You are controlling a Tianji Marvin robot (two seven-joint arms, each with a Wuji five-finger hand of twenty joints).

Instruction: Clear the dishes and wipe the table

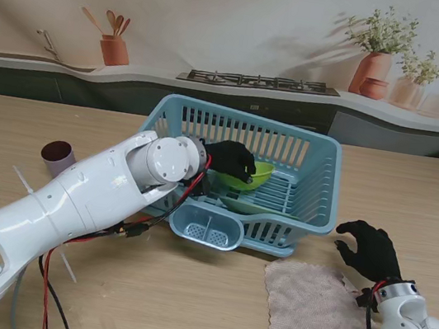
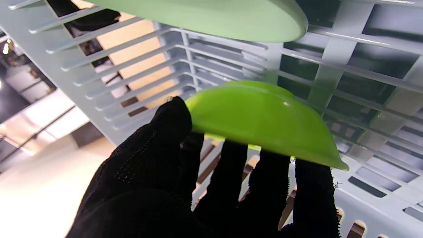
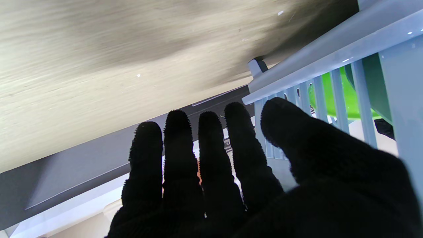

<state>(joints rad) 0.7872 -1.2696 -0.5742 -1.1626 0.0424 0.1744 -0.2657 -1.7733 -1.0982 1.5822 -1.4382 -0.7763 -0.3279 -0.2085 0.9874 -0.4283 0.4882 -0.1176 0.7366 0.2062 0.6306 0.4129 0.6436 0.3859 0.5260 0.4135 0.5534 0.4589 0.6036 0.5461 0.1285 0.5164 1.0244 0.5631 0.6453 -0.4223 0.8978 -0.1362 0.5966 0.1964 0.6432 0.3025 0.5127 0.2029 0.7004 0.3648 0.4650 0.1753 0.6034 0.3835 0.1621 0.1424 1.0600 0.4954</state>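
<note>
The wooden table (image 1: 35, 114) carries a light blue slatted dish basket (image 1: 320, 160) near the middle of its far edge, with a small rounded cutlery cup (image 1: 207, 229) fixed to the basket's near wall. Inside the basket lie two dishes: a pale green plate (image 1: 256, 206) propped on its edge near the near wall, and a bright green bowl (image 1: 255, 176) tilted beside it.

A pinkish cloth (image 1: 309, 312) lies spread flat toward the table's near right corner, just beside the basket's near right corner but apart from it.

The left hand (image 1: 229, 159) reaches over the basket's left wall and grips the bowl by its rim (in the left wrist view the thumb (image 2: 172, 122) sits on one face of the rim and the fingers (image 2: 233, 168) press the other).

The right hand (image 1: 369, 248) hovers over the bare table between the basket and the cloth's far right corner, fingers spread and slightly curled, holding nothing.

A small maroon cup (image 1: 57, 157) stands by the table's left edge, well apart from the basket.
</note>
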